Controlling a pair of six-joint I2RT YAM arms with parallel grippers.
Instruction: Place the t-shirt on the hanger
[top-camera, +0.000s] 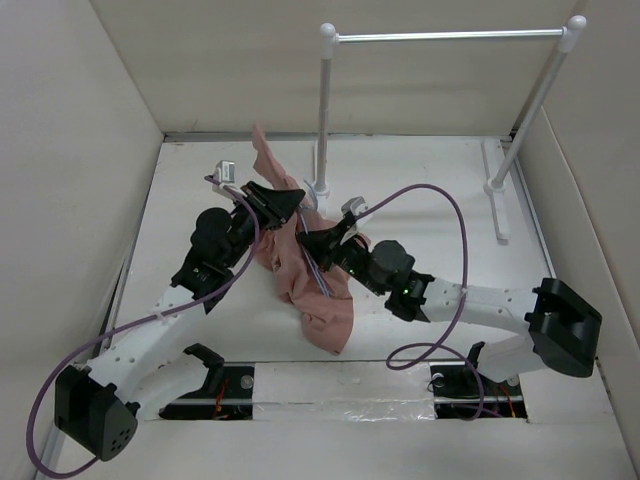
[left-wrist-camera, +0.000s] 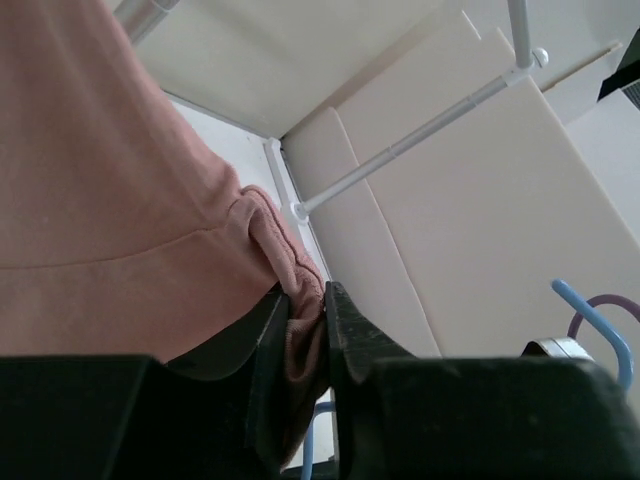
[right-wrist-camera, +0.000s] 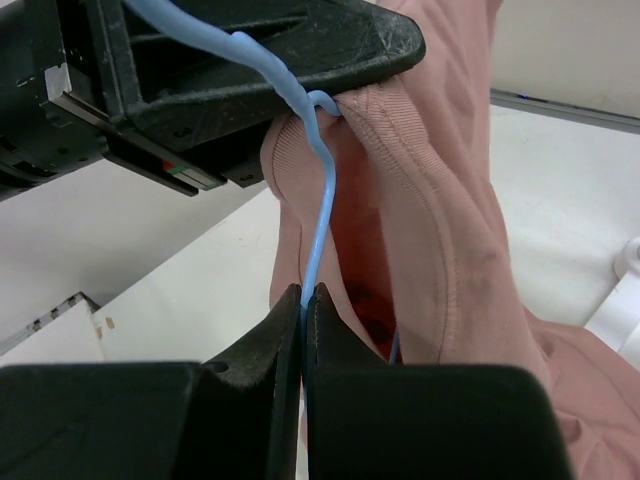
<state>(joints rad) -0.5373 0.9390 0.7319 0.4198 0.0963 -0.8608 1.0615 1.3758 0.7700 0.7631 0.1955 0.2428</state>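
Left end effector (left-wrist-camera: 305, 295) is clamped on a rolled edge of the t-shirt (top-camera: 325, 320), with pink fabric squeezed between its fingers. The right end effector (right-wrist-camera: 303, 290) is closed tight on the thin blue wire of the hanger (right-wrist-camera: 322, 200). So both are busy, right next to each other, up off the bench.

My read is that the right one is just steadying the wire while the left pulls the shirt's opening over the hanger's shoulder. From the right wrist view the seamed edge is caught at a bend in the wire, so it looks partly threaded, not seated. Most of the shirt hangs in a bunched drape between the arms, with its lower end down on the bench (top-camera: 420, 200).

The bench is plain white, boxed in by beige walls (top-camera: 80, 150). A white-posted rack (top-camera: 450, 36) with a metal rail stands at the back, nothing on it.
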